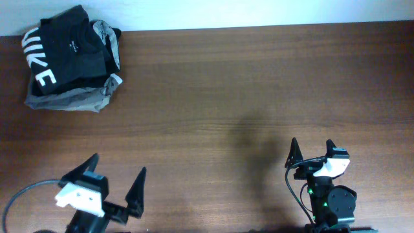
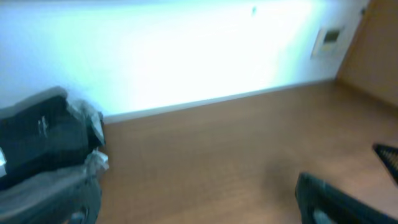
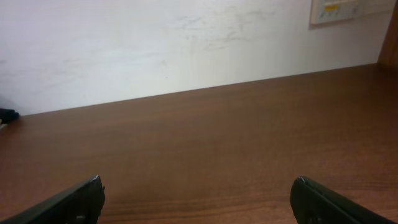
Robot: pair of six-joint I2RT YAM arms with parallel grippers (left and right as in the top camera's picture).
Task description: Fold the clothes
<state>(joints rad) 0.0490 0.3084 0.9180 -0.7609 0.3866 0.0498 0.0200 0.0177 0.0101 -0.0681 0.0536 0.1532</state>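
A folded pile of clothes lies at the far left corner of the table: a black garment with white letters on top of a grey one. It shows blurred at the left of the left wrist view. My left gripper is open and empty near the front left edge, far from the pile. My right gripper is open and empty near the front right edge; its two fingertips frame bare wood in the right wrist view.
The brown wooden table runs back to a white wall. A wall plate sits at the upper right of the right wrist view. A grey cable loops beside the left arm.
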